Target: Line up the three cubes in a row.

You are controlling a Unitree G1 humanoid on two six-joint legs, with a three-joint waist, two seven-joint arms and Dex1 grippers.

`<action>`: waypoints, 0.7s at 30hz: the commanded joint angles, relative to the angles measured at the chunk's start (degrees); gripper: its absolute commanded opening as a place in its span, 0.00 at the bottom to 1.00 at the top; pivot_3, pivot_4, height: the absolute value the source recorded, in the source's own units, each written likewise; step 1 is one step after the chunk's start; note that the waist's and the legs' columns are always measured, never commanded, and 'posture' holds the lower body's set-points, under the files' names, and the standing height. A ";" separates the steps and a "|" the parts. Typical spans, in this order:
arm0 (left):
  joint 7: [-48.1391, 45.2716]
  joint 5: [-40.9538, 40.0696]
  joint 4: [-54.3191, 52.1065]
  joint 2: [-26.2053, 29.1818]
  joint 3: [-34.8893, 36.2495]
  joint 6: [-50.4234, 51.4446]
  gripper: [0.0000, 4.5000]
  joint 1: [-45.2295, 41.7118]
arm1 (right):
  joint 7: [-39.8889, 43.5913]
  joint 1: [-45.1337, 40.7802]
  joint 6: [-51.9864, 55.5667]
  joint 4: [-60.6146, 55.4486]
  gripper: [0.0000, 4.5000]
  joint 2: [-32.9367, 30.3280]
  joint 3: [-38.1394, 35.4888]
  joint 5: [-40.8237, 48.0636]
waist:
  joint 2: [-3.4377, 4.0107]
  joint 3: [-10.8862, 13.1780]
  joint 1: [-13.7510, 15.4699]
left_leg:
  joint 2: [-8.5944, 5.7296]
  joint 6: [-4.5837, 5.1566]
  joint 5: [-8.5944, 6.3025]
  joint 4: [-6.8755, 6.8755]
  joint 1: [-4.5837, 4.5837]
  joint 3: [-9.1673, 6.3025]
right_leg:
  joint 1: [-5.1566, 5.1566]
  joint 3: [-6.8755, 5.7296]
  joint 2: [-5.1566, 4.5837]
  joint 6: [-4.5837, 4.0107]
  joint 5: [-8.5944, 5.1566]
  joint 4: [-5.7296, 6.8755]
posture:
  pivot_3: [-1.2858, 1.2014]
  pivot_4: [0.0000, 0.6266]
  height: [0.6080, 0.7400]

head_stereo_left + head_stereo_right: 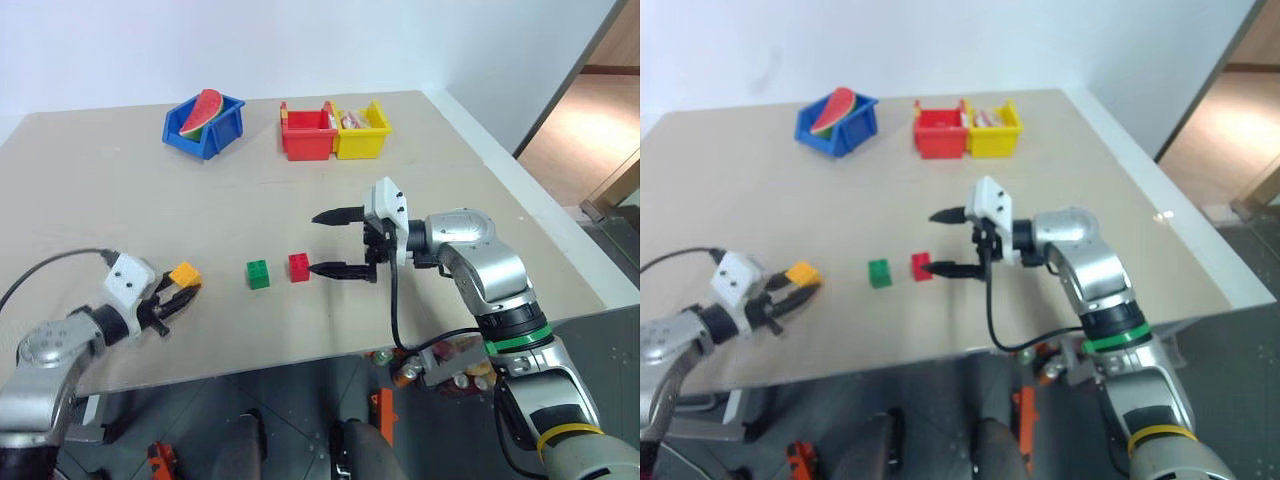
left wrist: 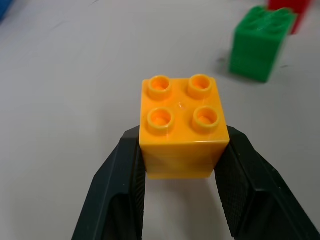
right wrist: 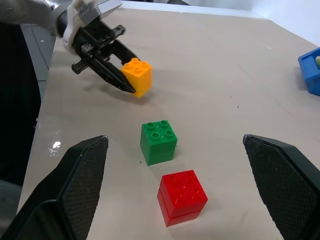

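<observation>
The yellow-orange cube (image 1: 185, 274) is held just above the table at the left, pinched between the black fingers of my left gripper (image 1: 180, 294), which is shut on its sides; the wrist view shows its studded top (image 2: 183, 120). To its right the green cube (image 1: 258, 274) and the red cube (image 1: 299, 267) sit close together on the table, a small gap between them. My right gripper (image 1: 338, 243) hovers just right of the red cube, pointing left, wide open with nothing between its fingers.
At the far side of the table (image 1: 120, 190) stand a blue bin (image 1: 204, 125) with a watermelon slice, a red bin (image 1: 307, 131) and a yellow bin (image 1: 363, 130). The table's front edge runs well below the cubes.
</observation>
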 commanded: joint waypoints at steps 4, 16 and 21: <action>-16.10 0.39 12.43 4.09 -6.40 -6.57 0.36 -11.04 | 0.26 -2.21 -1.40 -0.06 1.00 -0.14 -0.47 -0.51 | 0.00 0.00 -0.05 | 0.01 0.00 0.00 -0.01 0.01 0.13 | 0.03 -0.03 -0.13 0.06 0.04 -0.01 | 0.52 0.24 1.00; -26.20 2.57 27.47 1.59 -11.76 -15.25 0.36 -22.29 | 0.46 -2.63 0.99 1.45 1.00 0.12 -0.99 0.20 | 0.00 0.00 -0.11 | 0.39 0.00 -0.01 -0.08 0.02 0.29 | 0.04 0.02 0.32 -0.02 -0.12 0.27 | 0.52 0.24 1.00; -27.18 2.37 25.54 2.75 -11.41 -16.11 0.36 -20.46 | 1.19 -2.60 0.98 1.69 1.00 -0.38 -0.86 -0.14 | 0.00 0.00 -0.11 | 0.45 -0.01 -0.01 0.00 0.02 0.31 | 0.04 0.03 0.34 -0.24 -0.19 0.29 | 0.52 0.24 1.00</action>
